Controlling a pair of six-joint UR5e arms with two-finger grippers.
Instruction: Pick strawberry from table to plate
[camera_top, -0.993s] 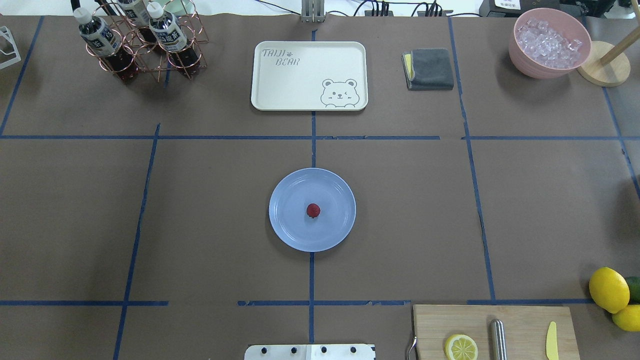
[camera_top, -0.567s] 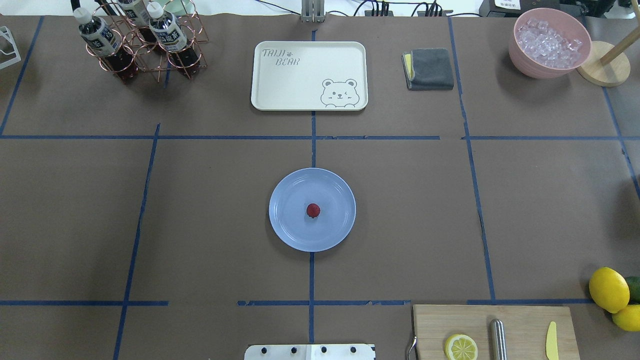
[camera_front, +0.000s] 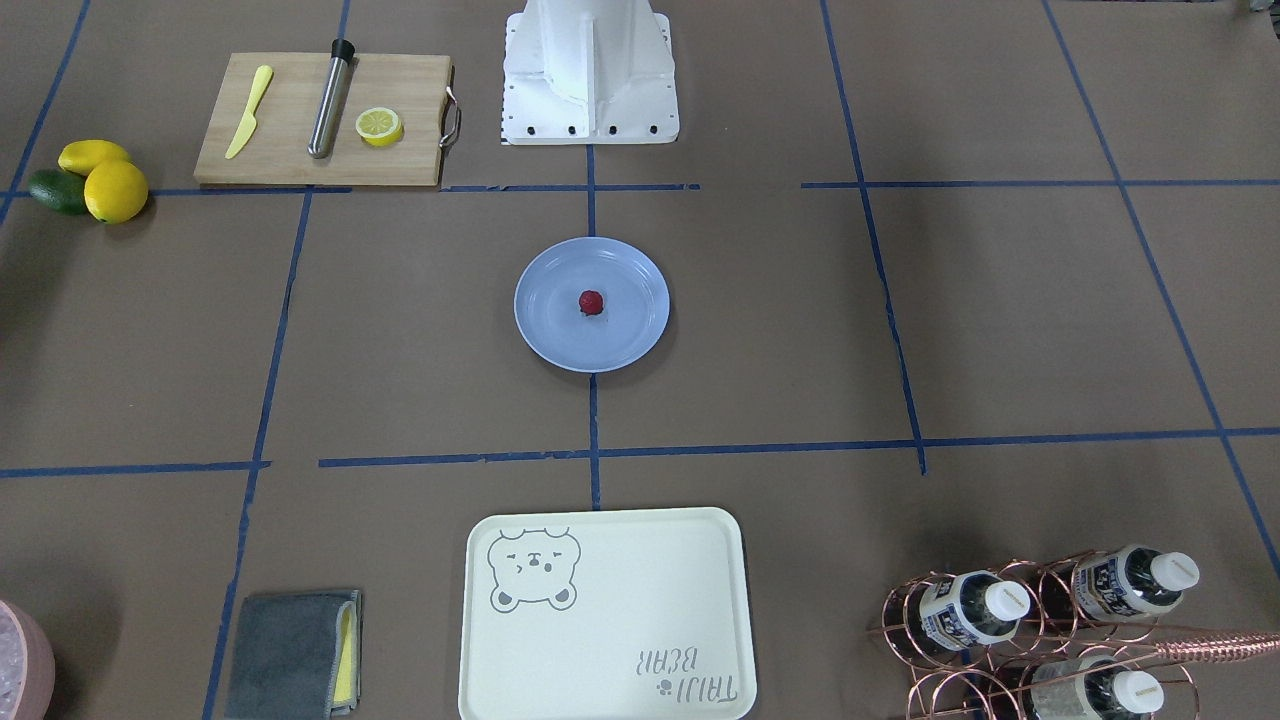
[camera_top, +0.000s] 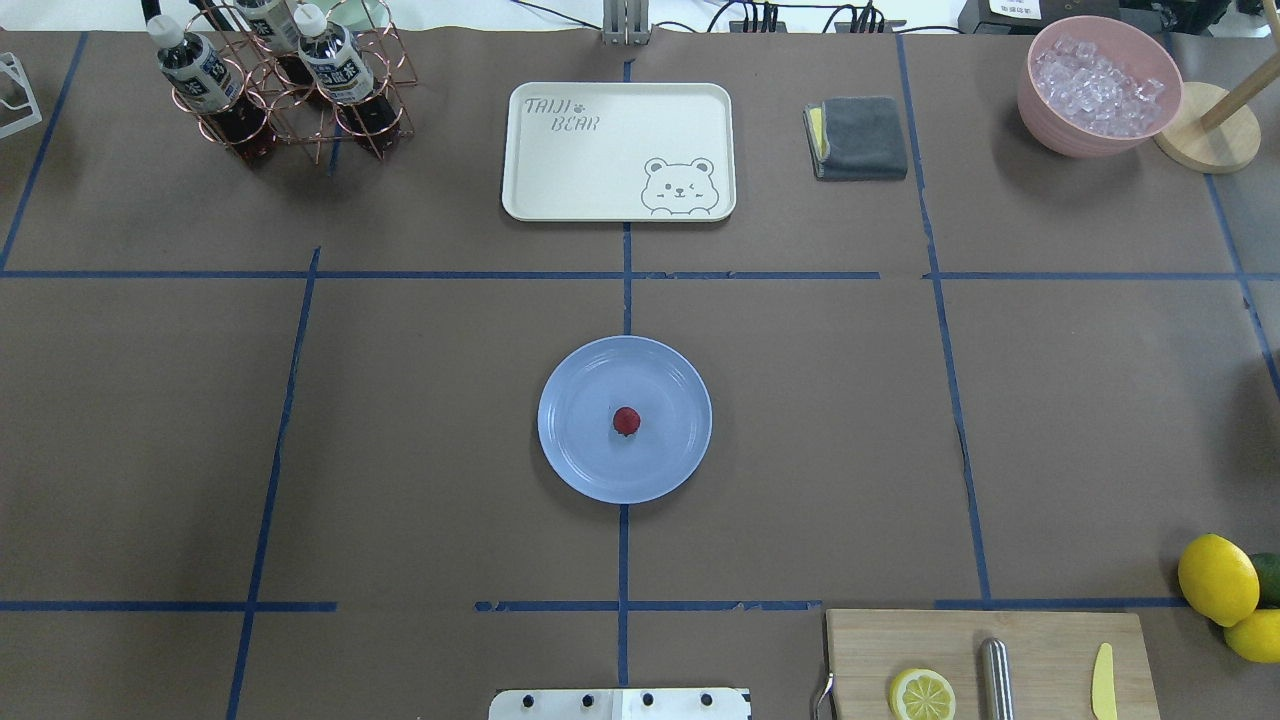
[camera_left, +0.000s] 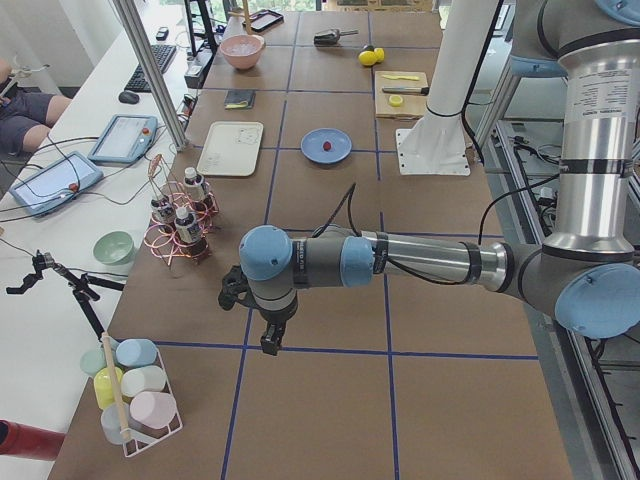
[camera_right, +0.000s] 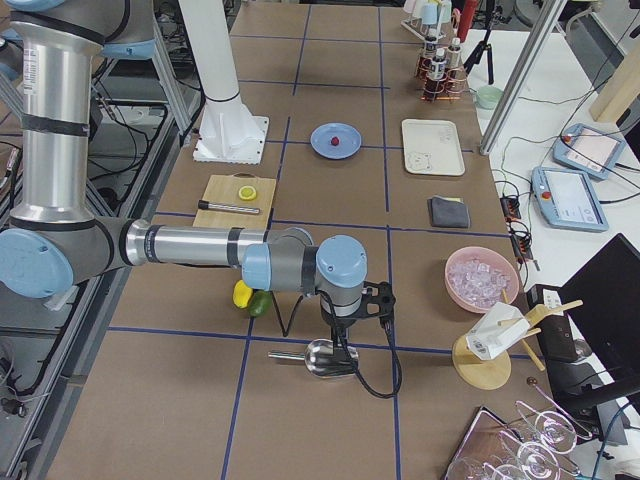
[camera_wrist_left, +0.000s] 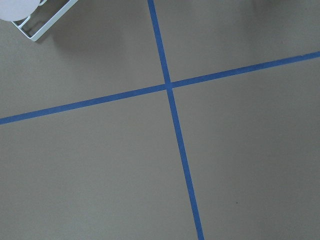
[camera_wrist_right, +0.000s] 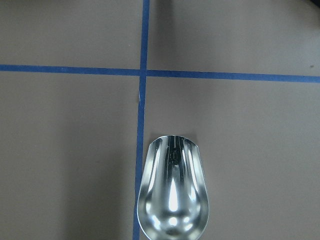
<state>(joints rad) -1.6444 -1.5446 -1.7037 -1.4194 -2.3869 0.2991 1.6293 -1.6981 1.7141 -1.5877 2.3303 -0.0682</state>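
A small dark-red strawberry (camera_top: 627, 421) (camera_front: 591, 302) lies near the middle of the round light-blue plate (camera_top: 580, 455) (camera_front: 555, 330), which sits at the centre of the brown taped table (camera_top: 430, 400). Neither gripper is near it. My left gripper (camera_left: 268, 342) hangs over a tape crossing far out at the table's left end. At the right end my right gripper (camera_right: 346, 340) hangs above a metal scoop (camera_right: 322, 358). Both grippers show only in the side views, so I cannot tell whether they are open or shut. The wrist views show no fingers.
A cream bear tray (camera_top: 590, 170) lies beyond the plate, with a grey cloth (camera_top: 860, 138), a pink bowl of ice (camera_top: 1098, 88) and a wire bottle rack (camera_top: 285, 85) along the far edge. A cutting board (camera_top: 1040, 650) with a lemon half (camera_top: 922, 695) and whole lemons (camera_top: 1217, 579) sit near right.
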